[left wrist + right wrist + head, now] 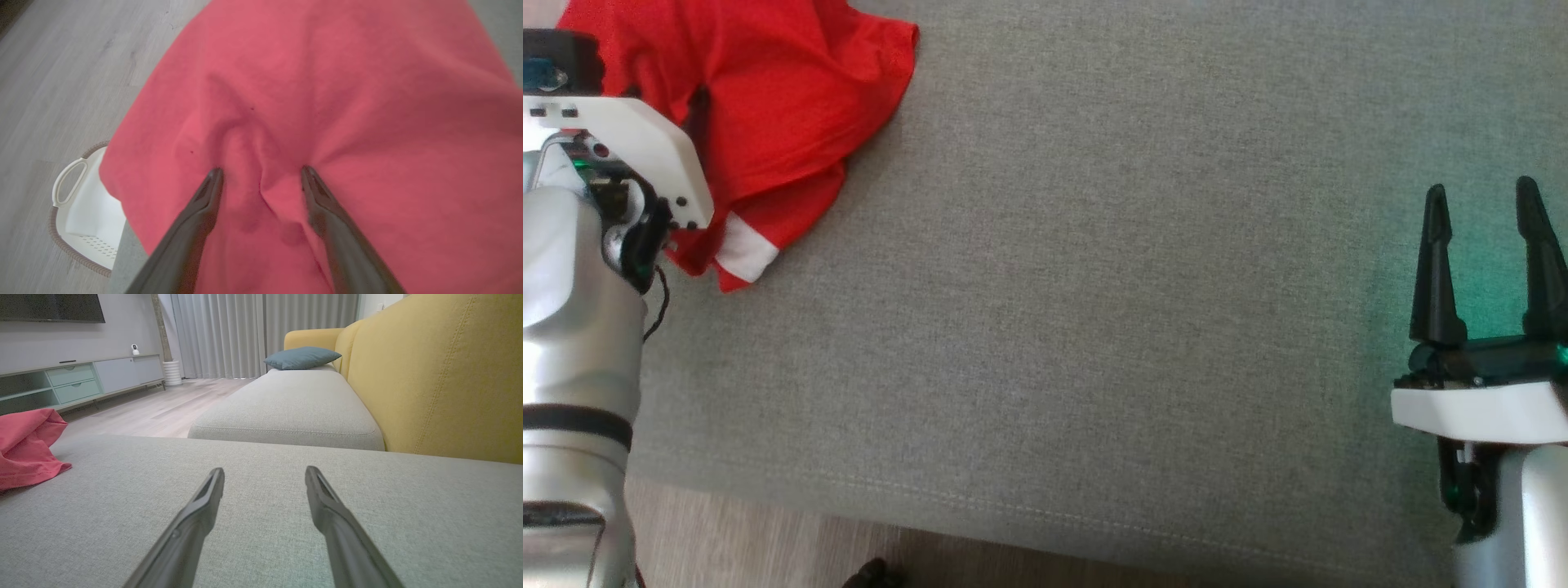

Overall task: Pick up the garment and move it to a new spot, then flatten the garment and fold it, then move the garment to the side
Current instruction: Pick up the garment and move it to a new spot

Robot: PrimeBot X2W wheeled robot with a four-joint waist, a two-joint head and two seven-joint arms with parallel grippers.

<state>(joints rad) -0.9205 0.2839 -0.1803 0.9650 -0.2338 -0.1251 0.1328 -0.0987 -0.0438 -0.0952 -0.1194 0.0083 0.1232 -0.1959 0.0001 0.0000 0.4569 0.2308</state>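
Garment point(768, 106) bunched at far-left edge of seat cushion point(1094, 286); left gripper point(261, 173) spread wide, tips on cloth — right gripper point(1482, 212) wide too, w/ open grey fabric around.

A wide stretch of the grey cushion point(1094, 245) is left bare between the crumpled red garment point(784, 114), heaped at its far left, and the right gripper point(1481, 196). One edge is walled by a yellow sofa back point(441, 375). A white basket point(88, 212) is set on the floor point(49, 81) just beside the cushion, below the garment's edge.
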